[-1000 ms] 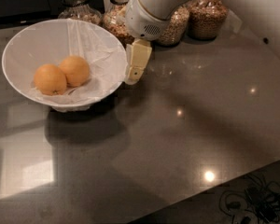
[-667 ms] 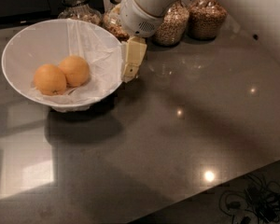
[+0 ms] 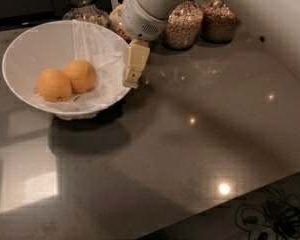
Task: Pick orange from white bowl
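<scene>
The gripper poised at the white bowl's right rim
The orange sits inside beside its twin; gripper hangs just outside, probably lining up a reach; open

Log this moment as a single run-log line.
phase: approach | gripper: at right rim of white bowl, touching neither orange | left orange, right orange: side by side in bowl | grasp: not yet

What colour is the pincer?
Pale cream, in the camera view; the pincer hangs at the rim of the white bowl.
</scene>
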Available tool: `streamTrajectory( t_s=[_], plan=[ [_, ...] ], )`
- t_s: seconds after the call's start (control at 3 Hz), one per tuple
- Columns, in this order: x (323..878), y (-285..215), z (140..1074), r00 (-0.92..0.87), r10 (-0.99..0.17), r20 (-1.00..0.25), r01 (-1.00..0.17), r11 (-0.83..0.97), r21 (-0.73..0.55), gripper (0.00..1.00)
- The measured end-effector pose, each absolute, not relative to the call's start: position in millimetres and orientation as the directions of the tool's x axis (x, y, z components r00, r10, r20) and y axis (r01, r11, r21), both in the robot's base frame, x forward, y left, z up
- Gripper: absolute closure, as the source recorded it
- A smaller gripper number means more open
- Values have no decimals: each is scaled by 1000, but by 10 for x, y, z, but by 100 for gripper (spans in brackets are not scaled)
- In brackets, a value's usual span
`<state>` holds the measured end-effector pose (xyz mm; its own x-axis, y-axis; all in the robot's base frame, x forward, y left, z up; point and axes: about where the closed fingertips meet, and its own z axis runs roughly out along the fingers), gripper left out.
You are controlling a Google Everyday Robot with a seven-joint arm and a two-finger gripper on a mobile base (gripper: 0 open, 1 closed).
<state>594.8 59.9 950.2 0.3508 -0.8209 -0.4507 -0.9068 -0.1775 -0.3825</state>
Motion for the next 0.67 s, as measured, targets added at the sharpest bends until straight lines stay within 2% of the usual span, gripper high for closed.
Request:
streamTrajectory(
  t_s=[0.33, 0.67],
  plan=[
    [6063, 909, 9397, 380, -744, -550, -913, -206, -353, 0],
    [6062, 909, 9397, 380, -744, -550, -913, -206, -353, 0]
  ],
)
